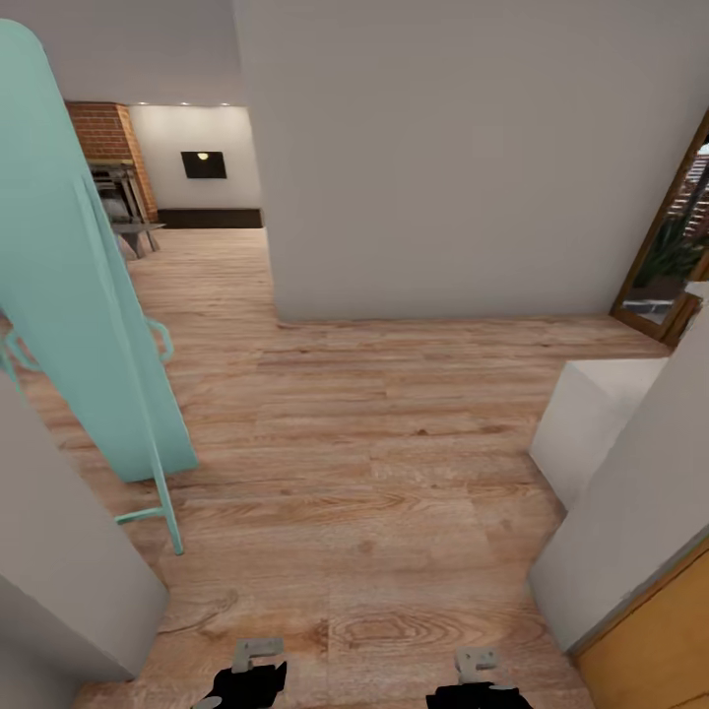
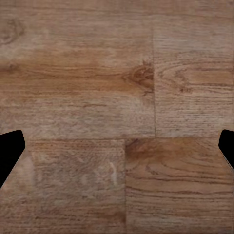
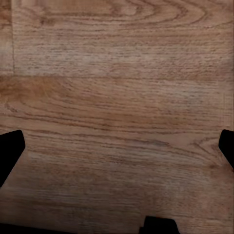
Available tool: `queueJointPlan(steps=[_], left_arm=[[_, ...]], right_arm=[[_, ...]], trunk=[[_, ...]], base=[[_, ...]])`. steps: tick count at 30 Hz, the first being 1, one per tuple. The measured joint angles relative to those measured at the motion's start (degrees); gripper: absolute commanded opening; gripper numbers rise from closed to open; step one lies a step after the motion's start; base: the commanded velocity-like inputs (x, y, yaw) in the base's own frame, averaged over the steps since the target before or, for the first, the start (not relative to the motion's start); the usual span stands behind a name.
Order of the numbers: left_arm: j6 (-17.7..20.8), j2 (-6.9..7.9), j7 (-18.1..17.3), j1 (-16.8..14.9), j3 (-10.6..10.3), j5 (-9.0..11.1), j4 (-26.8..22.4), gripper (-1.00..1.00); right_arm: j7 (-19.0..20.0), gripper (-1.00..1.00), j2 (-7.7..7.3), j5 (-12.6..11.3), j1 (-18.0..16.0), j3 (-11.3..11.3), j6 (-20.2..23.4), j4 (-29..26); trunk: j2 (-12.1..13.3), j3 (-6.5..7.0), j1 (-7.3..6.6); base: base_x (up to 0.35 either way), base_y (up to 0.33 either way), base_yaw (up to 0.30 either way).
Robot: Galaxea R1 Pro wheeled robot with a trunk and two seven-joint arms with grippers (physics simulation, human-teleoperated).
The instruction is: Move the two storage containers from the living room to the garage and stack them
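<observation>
The robot is standing in a hallway on a light wood plank floor (image 1: 374, 463), facing the living room (image 1: 197, 187), which is showing at 11 o'clock past a pale wall corner (image 1: 276, 295). A brick fireplace (image 1: 103, 133), a black TV (image 1: 204, 164) and a low dark cabinet (image 1: 210, 218) are marking that room. A mint-green panel with thin legs is standing at 9 o'clock.

The left claw (image 2: 117, 146) and right claw (image 3: 117, 146) are hanging spread wide over bare planks, each gripping nothing.

Neither storage container is identifiable in these views, so their position cannot be stated. Judged from this, no container is being carried; fetching, transport to the garage and stacking all appear to be outstanding.
</observation>
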Motion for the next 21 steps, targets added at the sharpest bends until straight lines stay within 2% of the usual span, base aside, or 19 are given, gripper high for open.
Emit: queueJointPlan(steps=[21], left_arm=[[0.00, 0.00, 0.00, 0.00, -0.01, -0.01, 0.01, 1.00]], right_arm=[[0.04, 1.00, -0.09, -0.15, 0.00, -0.10, 0.03, -0.01]], trunk=[[0.00, 0.16, 0.00]], base=[[0.344, 0.000, 0.031]])
